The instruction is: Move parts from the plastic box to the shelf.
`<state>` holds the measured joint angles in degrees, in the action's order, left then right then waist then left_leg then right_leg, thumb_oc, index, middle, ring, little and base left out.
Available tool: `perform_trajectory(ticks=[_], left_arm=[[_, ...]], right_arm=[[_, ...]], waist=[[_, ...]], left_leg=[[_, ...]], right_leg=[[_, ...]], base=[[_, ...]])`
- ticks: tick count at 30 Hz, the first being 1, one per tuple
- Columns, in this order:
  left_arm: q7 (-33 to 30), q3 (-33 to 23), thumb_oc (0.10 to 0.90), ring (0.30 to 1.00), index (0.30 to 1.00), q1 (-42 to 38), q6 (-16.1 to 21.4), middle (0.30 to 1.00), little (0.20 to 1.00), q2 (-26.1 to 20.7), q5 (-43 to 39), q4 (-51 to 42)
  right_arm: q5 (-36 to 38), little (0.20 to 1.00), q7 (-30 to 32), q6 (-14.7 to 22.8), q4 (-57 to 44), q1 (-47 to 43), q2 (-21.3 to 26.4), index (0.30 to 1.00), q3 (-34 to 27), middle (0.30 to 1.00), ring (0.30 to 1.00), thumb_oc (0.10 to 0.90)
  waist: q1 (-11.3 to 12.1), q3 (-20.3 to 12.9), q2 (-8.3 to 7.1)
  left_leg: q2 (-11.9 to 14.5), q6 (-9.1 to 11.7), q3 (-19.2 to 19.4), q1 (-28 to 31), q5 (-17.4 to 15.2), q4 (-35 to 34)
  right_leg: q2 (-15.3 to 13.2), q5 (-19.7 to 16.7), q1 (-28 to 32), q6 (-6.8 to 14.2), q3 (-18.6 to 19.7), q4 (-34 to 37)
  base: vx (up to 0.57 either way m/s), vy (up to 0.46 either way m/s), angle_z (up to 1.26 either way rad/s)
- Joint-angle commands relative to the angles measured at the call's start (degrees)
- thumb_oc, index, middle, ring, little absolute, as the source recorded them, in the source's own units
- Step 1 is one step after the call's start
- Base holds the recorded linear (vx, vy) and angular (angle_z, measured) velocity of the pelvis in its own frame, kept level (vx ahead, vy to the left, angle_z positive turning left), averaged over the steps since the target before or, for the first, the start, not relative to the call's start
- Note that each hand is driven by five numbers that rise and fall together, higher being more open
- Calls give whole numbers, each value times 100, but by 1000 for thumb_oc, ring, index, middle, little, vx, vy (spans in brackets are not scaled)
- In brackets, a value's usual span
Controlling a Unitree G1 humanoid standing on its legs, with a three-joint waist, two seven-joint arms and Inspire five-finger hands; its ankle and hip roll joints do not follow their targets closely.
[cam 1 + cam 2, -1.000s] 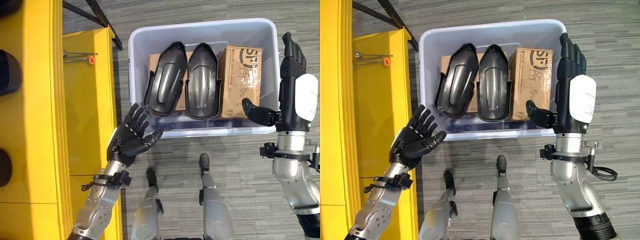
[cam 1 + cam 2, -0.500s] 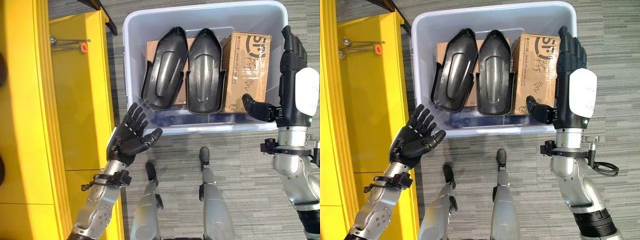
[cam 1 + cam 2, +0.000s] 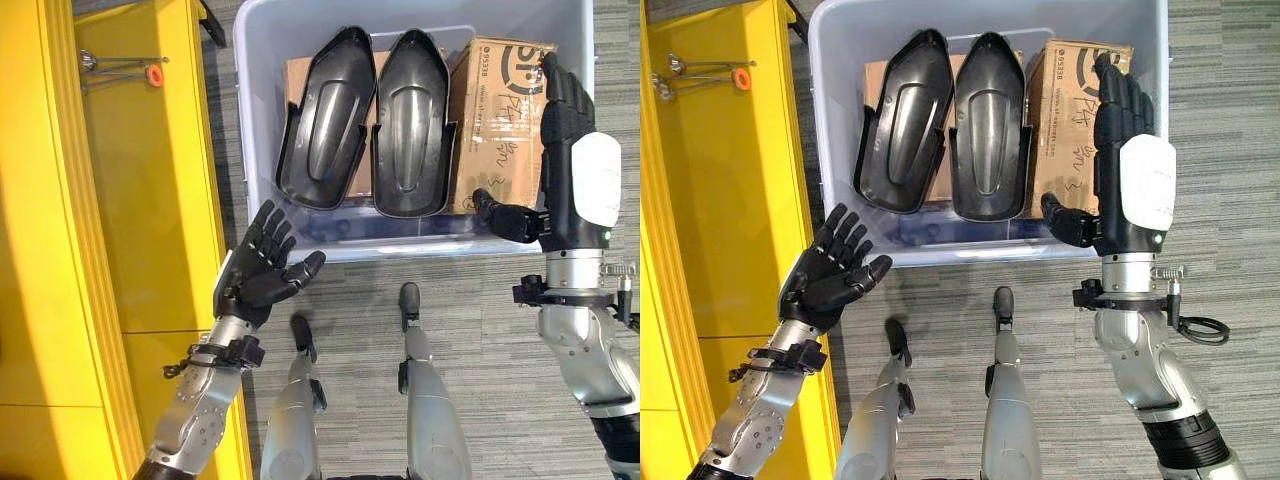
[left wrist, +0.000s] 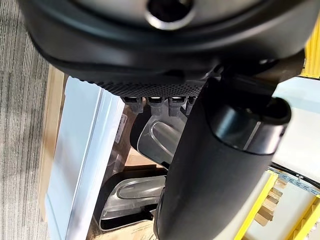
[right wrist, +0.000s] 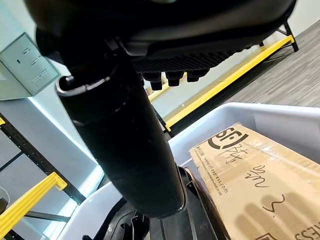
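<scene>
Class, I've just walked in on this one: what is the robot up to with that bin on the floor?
It stands over a plastic box holding two black moulded parts side by side and a cardboard carton. Both hands are open and hold nothing: the right hand is raised over the carton's side of the box, the left hand hovers at the box's near corner beside the yellow shelf. No part has been picked up.

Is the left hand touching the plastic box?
Apart. The left eye view shows the left hand open beside the plastic box, its fingers hovering over the near corner.
</scene>
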<state>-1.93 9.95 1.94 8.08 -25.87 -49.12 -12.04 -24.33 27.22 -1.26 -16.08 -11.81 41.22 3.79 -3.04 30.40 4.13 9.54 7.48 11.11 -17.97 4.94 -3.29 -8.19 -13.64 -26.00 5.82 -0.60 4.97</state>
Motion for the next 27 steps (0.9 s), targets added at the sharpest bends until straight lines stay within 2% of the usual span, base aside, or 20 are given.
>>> perform_trajectory(ticks=[1, 8, 14, 27], left_arm=[[90, -185, 900, 1000, 1000, 36, 456, 1000, 1000, -86, 73, -741], [133, -166, 900, 1000, 1000, 21, 427, 1000, 1000, -84, 84, -712], [176, -160, 900, 1000, 1000, 56, 470, 1000, 1000, -93, 121, -728], [207, -168, 900, 1000, 1000, 27, 466, 1000, 1000, -113, 121, -734]], right_arm=[[-328, 1000, 103, 343, -631, -484, 282, 1000, -133, 1000, 1000, 900], [-354, 1000, -122, 313, -698, -507, 335, 1000, 35, 1000, 1000, 900], [-341, 1000, -43, 196, -627, -465, 325, 1000, 114, 1000, 1000, 900], [-413, 1000, -249, 205, -505, -430, 248, 1000, 318, 1000, 1000, 900]], waist=[[-182, -60, -121], [-169, -60, -141], [-148, -60, -147], [-136, -60, -134]], left_leg=[[29, -285, -15, -511, 55, 447], [30, -283, -24, -628, 51, 487], [23, -283, -37, -699, 75, 473], [10, -281, -57, -816, 115, 480]], right_leg=[[-254, 850, -126, -84, -416, -902], [-259, 874, -200, -79, -439, -930], [-246, 878, -246, -84, -455, -931], [-244, 873, -334, -90, -471, -941]], base=[[-33, -4, -1], [-13, -6, 0], [0, 0, 0], [0, 0, 0]])
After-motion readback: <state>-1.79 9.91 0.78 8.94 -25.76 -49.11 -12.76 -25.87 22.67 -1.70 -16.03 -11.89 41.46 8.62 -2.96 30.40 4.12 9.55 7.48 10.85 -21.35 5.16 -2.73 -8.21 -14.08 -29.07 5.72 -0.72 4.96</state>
